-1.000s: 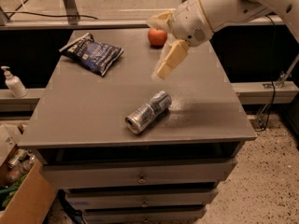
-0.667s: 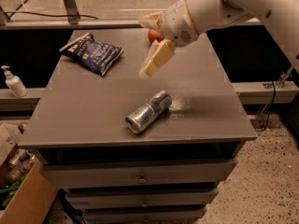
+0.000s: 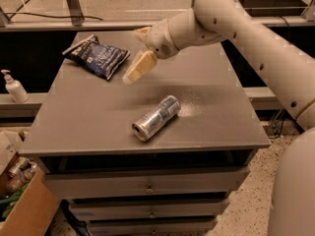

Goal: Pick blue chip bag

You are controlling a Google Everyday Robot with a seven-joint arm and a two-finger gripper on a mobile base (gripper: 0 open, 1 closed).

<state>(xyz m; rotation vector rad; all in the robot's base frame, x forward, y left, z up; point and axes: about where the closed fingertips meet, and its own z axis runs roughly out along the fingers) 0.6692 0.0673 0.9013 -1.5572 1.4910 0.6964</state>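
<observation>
So the biggest thing here is the grey flat-topped bench (image 3: 83, 122) with drawers stacked under its front edge. Reaching in over it from the right side is the robot's thick white arm (image 3: 246, 38). It comes across the far-right corner and ends out past the middle of the far edge.

Down on the floor by the front-left corner there's an open brown cardboard box (image 3: 24, 215) with some stuff in it that I can't make out.

The crinkly dark navy-blue chip bag (image 3: 97, 58) with white lettering lies flat in the far-left corner of the bench. Its pale sealed end points at that corner and nothing is holding it.

A shiny silver drink can (image 3: 156, 118) lies on its side around the middle of the bench, a bit closer to the front edge. It's angled so its open-looking end faces the front-left, well apart from the bag.

The gripper (image 3: 134, 54) hangs above the bench just beside the bag's right end. Its tan fingers (image 3: 140, 65) are spread apart with nothing between them. The lower one slants down toward the bag's near-right corner, and I can't tell if it's actually touching.

Smallest bit: a white pump bottle (image 3: 14, 87) sits on a ledge off the left edge.
</observation>
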